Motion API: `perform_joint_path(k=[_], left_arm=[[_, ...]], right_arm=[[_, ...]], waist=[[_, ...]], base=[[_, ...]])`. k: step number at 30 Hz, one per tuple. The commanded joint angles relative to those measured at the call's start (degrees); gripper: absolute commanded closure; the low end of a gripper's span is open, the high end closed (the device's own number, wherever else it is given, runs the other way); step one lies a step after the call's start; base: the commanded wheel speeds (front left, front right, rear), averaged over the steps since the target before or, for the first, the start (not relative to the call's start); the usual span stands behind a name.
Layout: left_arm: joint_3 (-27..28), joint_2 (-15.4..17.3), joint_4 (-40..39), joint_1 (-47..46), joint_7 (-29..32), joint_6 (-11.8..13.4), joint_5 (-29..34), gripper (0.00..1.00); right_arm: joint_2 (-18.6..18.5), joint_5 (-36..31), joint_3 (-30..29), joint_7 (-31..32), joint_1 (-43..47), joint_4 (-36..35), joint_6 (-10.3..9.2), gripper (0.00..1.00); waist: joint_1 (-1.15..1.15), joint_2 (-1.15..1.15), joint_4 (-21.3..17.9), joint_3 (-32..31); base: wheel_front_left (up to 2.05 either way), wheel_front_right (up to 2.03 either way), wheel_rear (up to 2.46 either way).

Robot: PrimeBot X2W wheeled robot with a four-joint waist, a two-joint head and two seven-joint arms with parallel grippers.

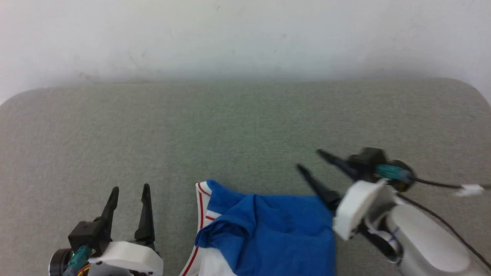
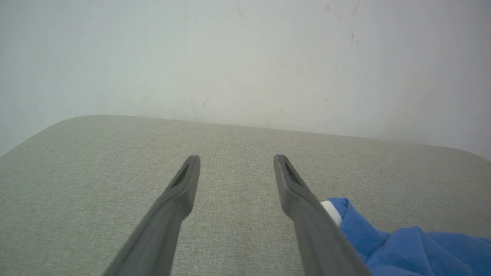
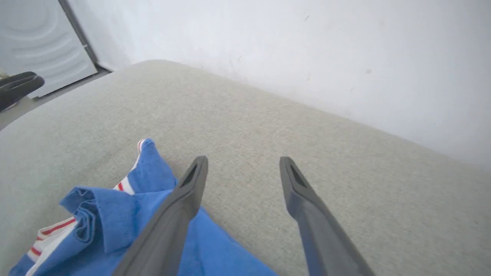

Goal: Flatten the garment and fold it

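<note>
Garment [image 1: 268,234] lies bunched between splayed, empty left gripper [image 1: 130,187] and right gripper [image 1: 307,158]; right wrist view adds grey panel [image 3: 38,38].

The bench [image 1: 245,126]: grey-green fabric top, rounded corners (white wall [image 1: 245,34] behind). One rumpled blue garment [image 1: 268,230] lies at its near edge.

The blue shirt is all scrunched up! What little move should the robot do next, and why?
Probably lower the open right gripper onto the blue corner of the shirt just beside it, and pinch. The shirt lies bunched on the grey cushion, and the left gripper, also open, sits farther off.
</note>
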Motion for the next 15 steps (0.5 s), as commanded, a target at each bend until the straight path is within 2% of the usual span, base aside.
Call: perform_joint_path(k=[1, 4, 8, 12, 15], left_arm=[[0.59, 0.25, 0.11, 1.08, -0.4, 0.55, -0.64, 0.0], [1.06, 0.29, -0.06, 2.0, -0.48, 0.91, -0.71, 0.0], [1.82, 0.08, -0.37, 3.17, -0.6, 1.36, -0.83, 0.0], [2.82, -0.09, -0.5, 4.34, -0.7, 1.46, -1.13, 0.0], [3.4, -0.23, -0.56, 4.97, -0.75, 1.45, -1.22, 0.0]], right_arm=[[-0.69, -4.3, -4.97, -3.53, 3.27, -0.48, -0.04, 0.0], [-0.82, -10.17, -14.27, -7.36, 8.31, -2.32, -0.04, 0.0], [0.54, -15.44, -26.02, -8.94, 16.01, -7.16, -0.04, 0.0], [3.34, -18.47, -34.62, -7.45, 23.65, -13.92, -0.04, 0.0], [5.8, -18.24, -39.68, -3.88, 28.47, -17.44, -0.04, 0.0]], waist=[[0.01, 0.01, -3.14, -2.57], [0.01, 0.01, -4.51, -3.15], [0.01, 0.01, -5.81, -3.87], [0.01, 0.01, -6.81, -4.45], [0.01, 0.01, -7.21, -4.63]], base=[[0.0, 0.0, 0.0], [0.0, 0.0, 0.0], [0.0, 0.0, 0.0], [0.0, 0.0, 0.0], [0.0, 0.0, 0.0]])
